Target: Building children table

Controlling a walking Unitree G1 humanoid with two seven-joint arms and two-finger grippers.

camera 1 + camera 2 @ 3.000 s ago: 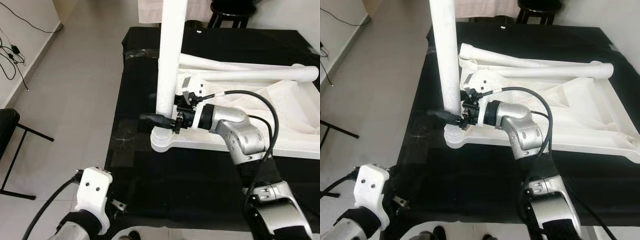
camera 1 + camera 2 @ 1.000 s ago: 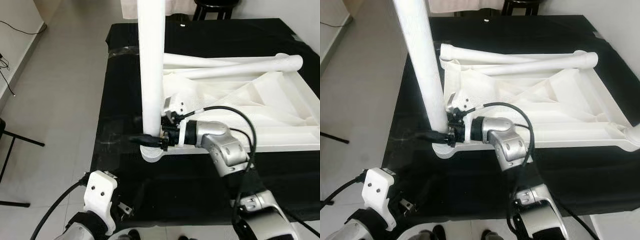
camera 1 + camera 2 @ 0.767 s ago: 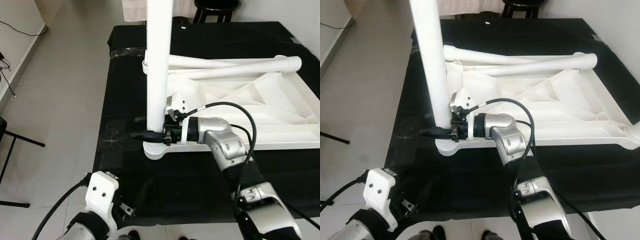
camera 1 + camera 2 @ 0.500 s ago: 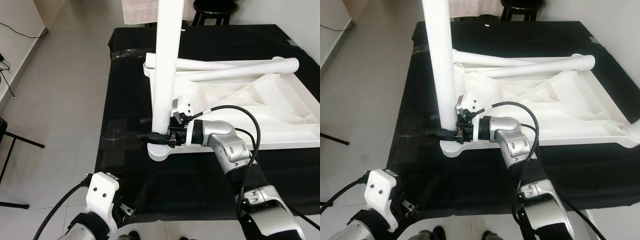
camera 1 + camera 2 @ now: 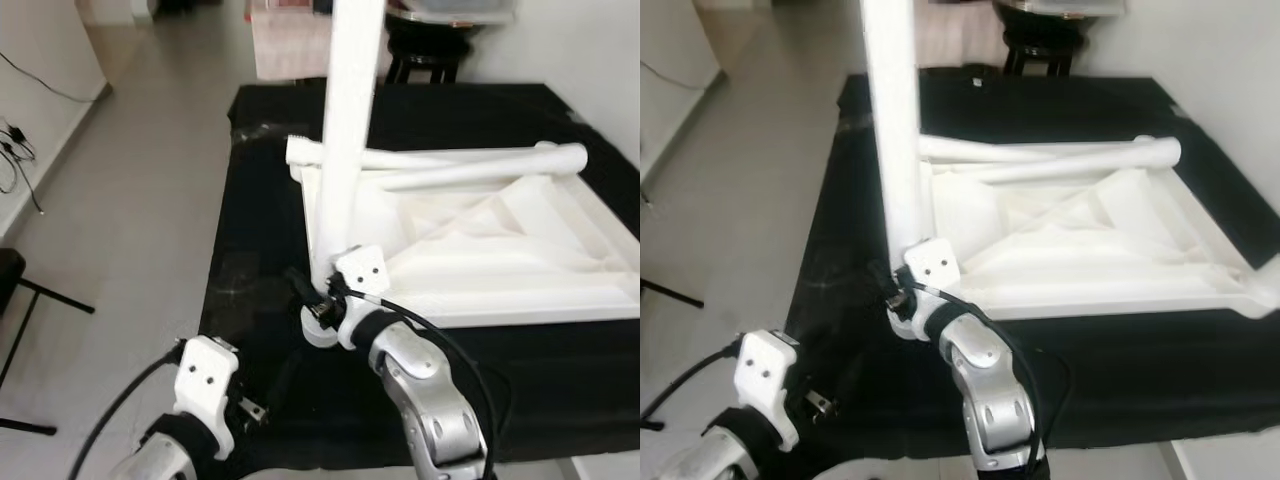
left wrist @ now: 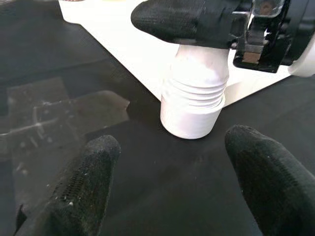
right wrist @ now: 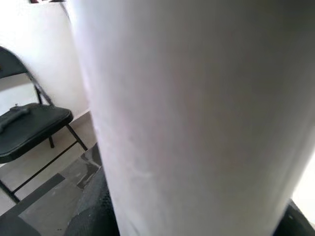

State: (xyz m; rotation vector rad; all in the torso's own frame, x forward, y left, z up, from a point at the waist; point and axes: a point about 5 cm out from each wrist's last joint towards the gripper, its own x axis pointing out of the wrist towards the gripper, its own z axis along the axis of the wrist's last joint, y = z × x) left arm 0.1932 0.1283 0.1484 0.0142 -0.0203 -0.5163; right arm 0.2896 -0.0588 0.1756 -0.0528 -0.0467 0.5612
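The white children's table top [image 5: 520, 260] lies upside down on a black-covered table [image 5: 260, 200]. One white leg [image 5: 345, 150] stands upright in the threaded corner socket [image 6: 193, 98] nearest me on the left. My right gripper [image 5: 312, 300] is shut on this leg just above the socket; one black finger [image 6: 187, 19] wraps around the leg. Two more white legs [image 5: 450, 160] lie loose along the top's far edge. My left gripper [image 6: 172, 147] hovers open low over the black surface, a short way from the socket and touching nothing.
Grey floor runs along the table's left side, with a black folding chair [image 5: 15, 270] and cables [image 5: 15, 150] by the wall. A dark stool [image 5: 440, 40] stands behind the table. The near table edge [image 5: 300, 465] is close to my body.
The view has shifted. My right forearm has swung round the leg's base toward me, still gripping it. The leg stays upright in the socket. The left arm stays low.
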